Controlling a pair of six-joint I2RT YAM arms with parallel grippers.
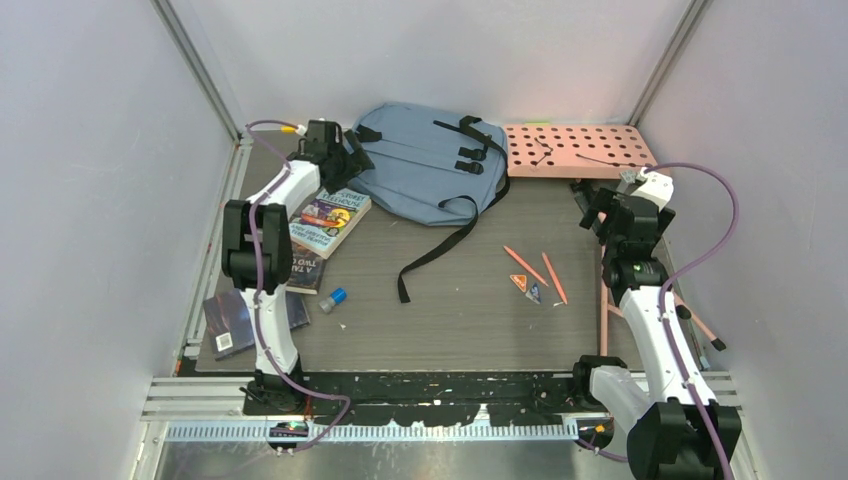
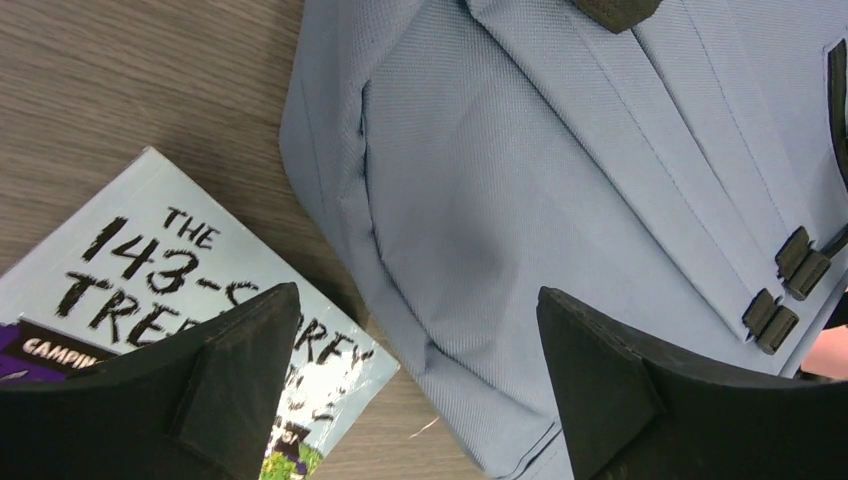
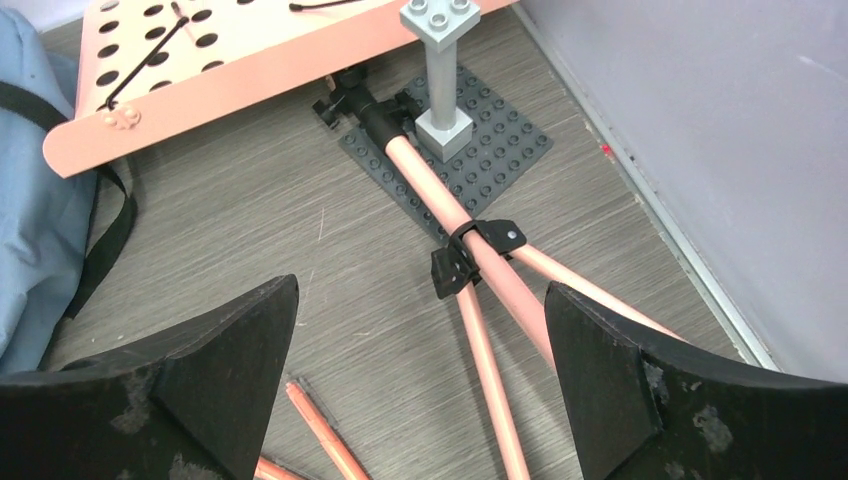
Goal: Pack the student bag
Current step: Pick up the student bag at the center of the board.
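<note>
Two pencils (image 1: pixel 527 266) lie right of centre. At right, the right gripper (image 3: pixel 422 285) hangs wide open, empty. At upper left, the left gripper (image 2: pixel 415 292), jaws spread and holding nothing, hovers over a book (image 1: pixel 330 222) and the student bag (image 1: pixel 425 165), lying flat at top centre.

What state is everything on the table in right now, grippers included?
student bag: lying flat, straps up, no opening visible
left gripper: open, empty, over the bag's edge
right gripper: open, empty
top book: closed, on a stack
music stand: lying down
pencils: lying loose
</note>
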